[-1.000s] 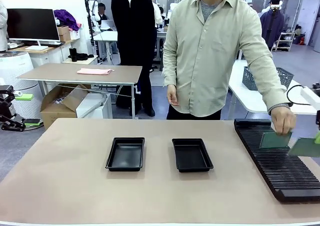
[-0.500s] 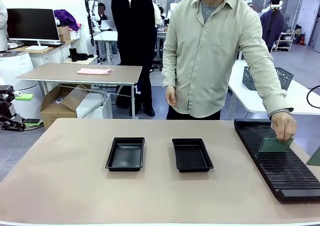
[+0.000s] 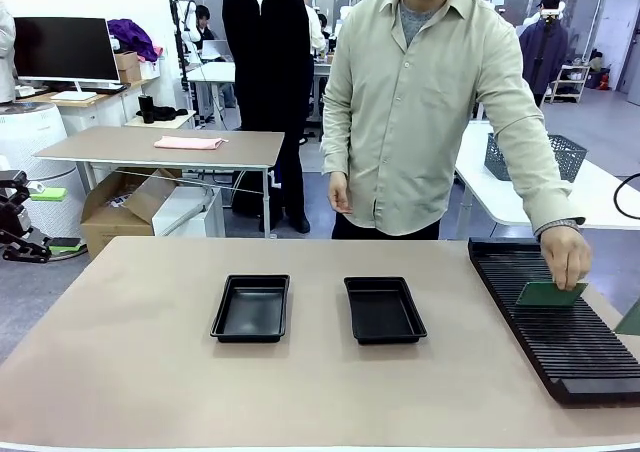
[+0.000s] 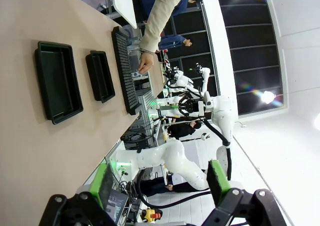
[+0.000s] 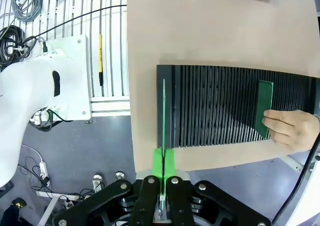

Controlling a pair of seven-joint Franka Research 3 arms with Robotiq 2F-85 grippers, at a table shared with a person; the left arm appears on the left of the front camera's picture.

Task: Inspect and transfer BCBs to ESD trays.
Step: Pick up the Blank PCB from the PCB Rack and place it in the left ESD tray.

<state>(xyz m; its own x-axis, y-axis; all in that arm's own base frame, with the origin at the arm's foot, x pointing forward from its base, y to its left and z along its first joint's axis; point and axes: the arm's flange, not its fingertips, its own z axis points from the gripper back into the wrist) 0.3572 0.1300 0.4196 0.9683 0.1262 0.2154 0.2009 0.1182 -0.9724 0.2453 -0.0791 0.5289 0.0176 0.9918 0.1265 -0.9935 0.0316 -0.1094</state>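
Two empty black ESD trays (image 3: pixel 250 310) (image 3: pixel 384 310) lie side by side mid-table. They also appear far off in the left wrist view (image 4: pixel 57 81) (image 4: pixel 100 76). My right gripper (image 5: pixel 163 167) is shut on a green BCB (image 5: pixel 163 116) seen edge-on, held upright over the near end of the rack. A corner of that board (image 3: pixel 632 319) pokes in at the right edge of the front view. The person's hand (image 3: pixel 566 257) rests a second green BCB (image 3: pixel 551 293) (image 5: pixel 263 108) on the rack. My left gripper (image 4: pixel 161 186) stands open and empty, high and away from the table.
A long black ribbed rack (image 3: pixel 550 322) (image 5: pixel 225 106) runs along the table's right side. The person stands at the far edge behind the right tray. My right arm's white base (image 5: pixel 45 96) and loose cables sit beside the table edge.
The person's hand has lowered its board onto the rack. My right gripper's board has drifted right, almost out of the front view.
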